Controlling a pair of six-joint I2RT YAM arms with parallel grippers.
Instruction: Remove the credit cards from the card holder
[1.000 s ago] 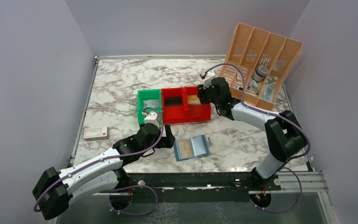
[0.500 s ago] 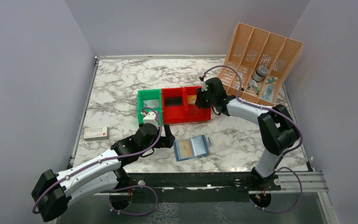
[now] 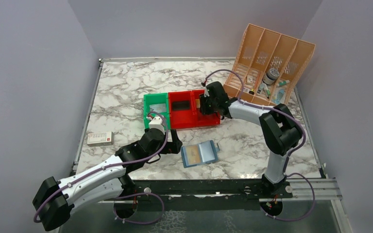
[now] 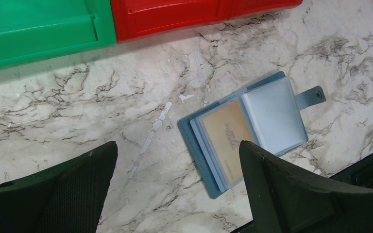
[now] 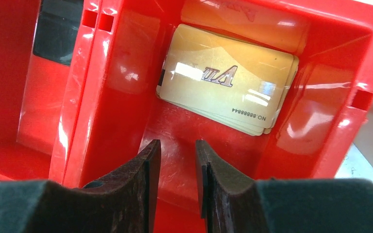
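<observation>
My left gripper [image 4: 177, 145] hovers just left of the card holder [image 4: 272, 116], jaws spread wide, empty. My right arm [image 3: 245, 110] stretches well beyond the card holder, right gripper [image 5: 178, 145] angled down, jaws narrowly parted, empty.

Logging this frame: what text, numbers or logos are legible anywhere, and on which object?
"NO.8888844": on the top gold card in the red bin.
The silver logo on that card: stylised, not readable.
Print on the card in the blue wallet: blurred.
Print on the white-and-red box: too small.
</observation>
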